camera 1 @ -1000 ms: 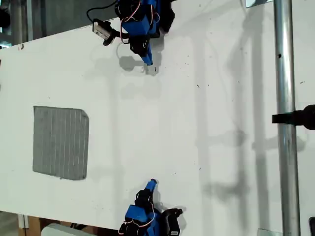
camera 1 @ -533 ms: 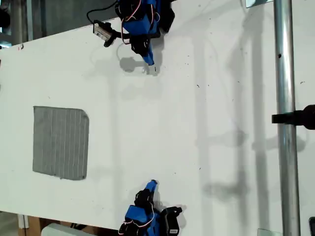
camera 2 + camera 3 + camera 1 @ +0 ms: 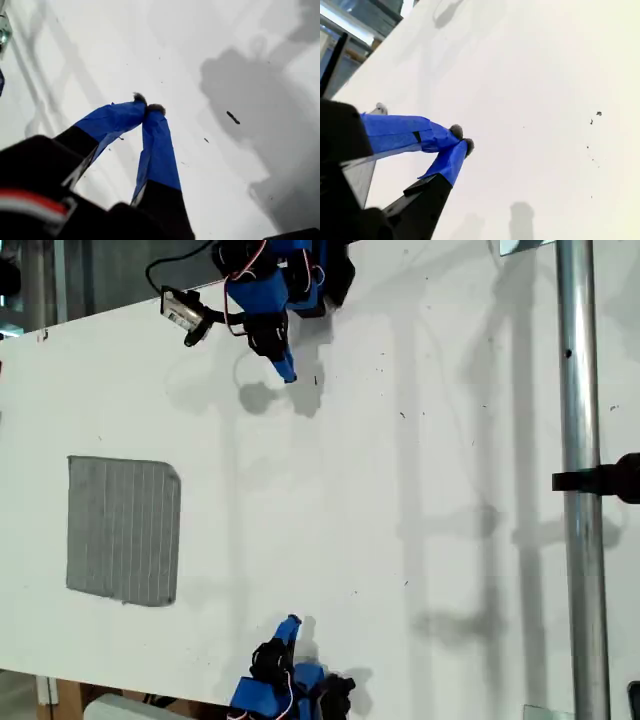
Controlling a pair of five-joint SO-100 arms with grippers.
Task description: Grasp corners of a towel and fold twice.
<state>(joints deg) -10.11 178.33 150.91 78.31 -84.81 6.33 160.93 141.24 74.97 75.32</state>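
Exterior view, left: gray rectangular cloth towel with thin pale stripes (image 3: 123, 530), lying flat on the white tabletop (image 3: 430, 460). It looks spread out, with no fold I can make out. Nothing touches it. The corner tips facing the arms (image 3: 172, 476) sit free; one looks slightly rounded or tucked.

Middle: two blue-taped arms, one at the upper edge of the exterior view (image 3: 262, 300), one at the lower edge (image 3: 275, 680). Both stand well apart from the towel. The wrist views show only bare table, so I cannot say which arm is first.

My first gripper (image 3: 148, 106) — tips pressed together, nothing between them, hanging over bare table near a small dark fleck (image 3: 232, 117).
My second gripper (image 3: 460, 139) — tips likewise touching, empty, over clean white surface.

Right: upright metal pole (image 3: 580, 490), clear of the work.

Judgement: the reach-in stage, with no corner grasped and neither fold made. The next move calls for both arms to swing toward the exterior view's left, spread their jaws, and come down on two corners along one edge — low enough to pinch fabric off the table.
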